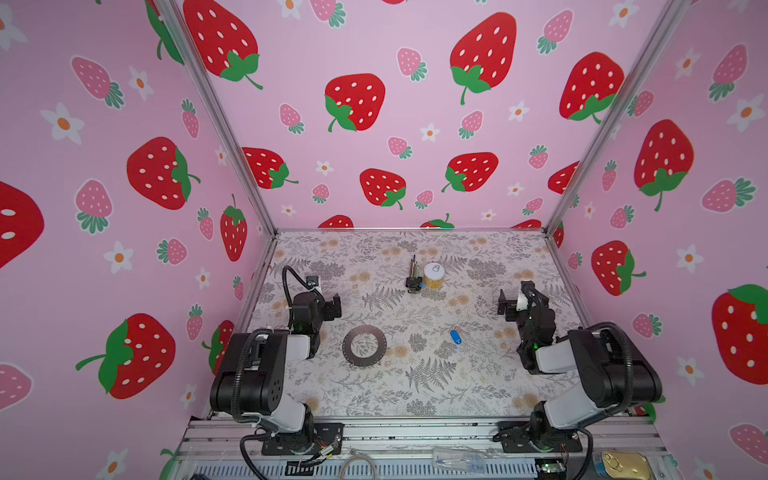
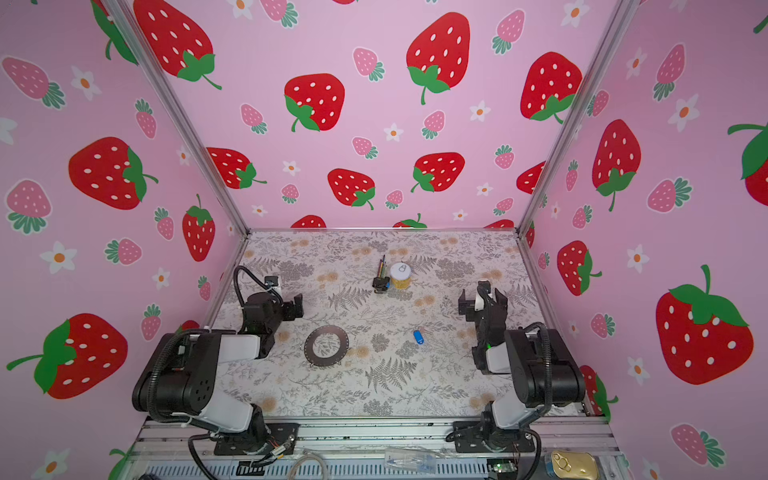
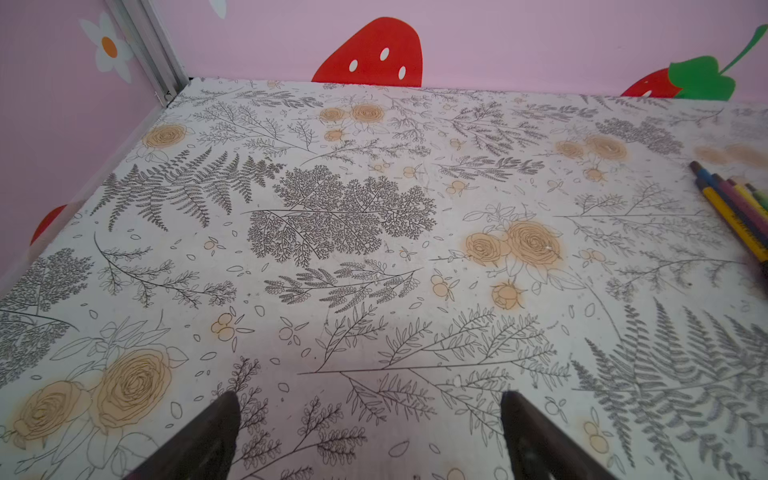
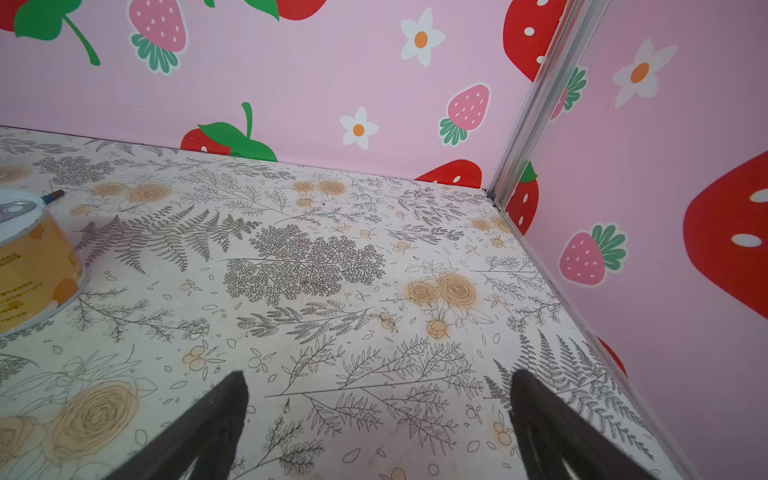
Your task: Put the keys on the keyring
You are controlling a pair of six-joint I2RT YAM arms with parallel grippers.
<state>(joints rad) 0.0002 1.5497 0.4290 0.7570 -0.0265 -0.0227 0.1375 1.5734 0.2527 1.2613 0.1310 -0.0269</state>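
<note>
Left gripper (image 3: 370, 403): jaws spread wide, empty, above bare table (image 3: 374, 249).
Right gripper (image 4: 378, 382): jaws spread wide, empty, facing far right corner.
Keyring (image 1: 347, 346): lay flat on table, just beside left arm, untouched.
Key (image 1: 456, 336): blue tag, lay flat between Keyring and right arm, well apart from both.
Progress: judged not begun; pickup and threading all left.
Can (image 1: 434, 276), clip (image 1: 413, 278): far centre, side by side; contact unclear.
Hidden: wrist views showed neither Key nor Keyring; Keyring's split and Key's hole too small to make out.
</note>
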